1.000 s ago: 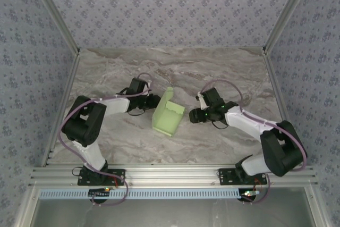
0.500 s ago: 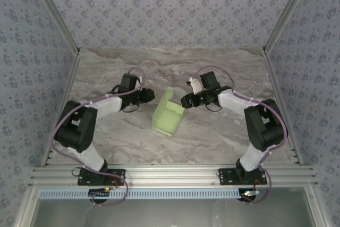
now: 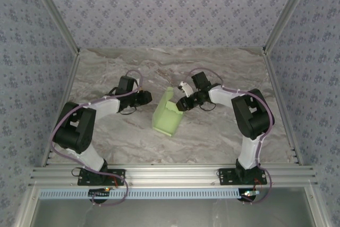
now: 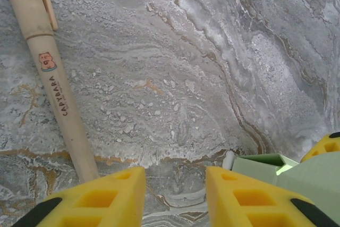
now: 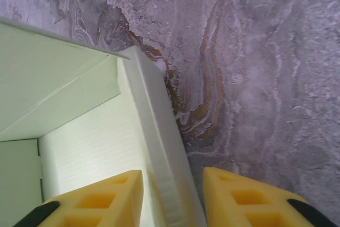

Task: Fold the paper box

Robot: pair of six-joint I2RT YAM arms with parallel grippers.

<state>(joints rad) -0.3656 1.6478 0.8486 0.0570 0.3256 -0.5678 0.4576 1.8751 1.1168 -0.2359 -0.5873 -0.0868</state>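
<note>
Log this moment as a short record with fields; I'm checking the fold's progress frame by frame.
paper box: partly folded, top open, one flap standing up
right gripper: jaws open, astride the box's side wall
left gripper: jaws open, nothing between them, beside the box
tan stick: lying flat on the table, apart from the box
table: grey marbled surface

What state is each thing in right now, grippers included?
paper box: partly folded, top open, one flap raised.
left gripper: open, nothing between its jaws.
right gripper: jaws astride a box wall; grip unclear.
pen: lying flat on the table.
</note>
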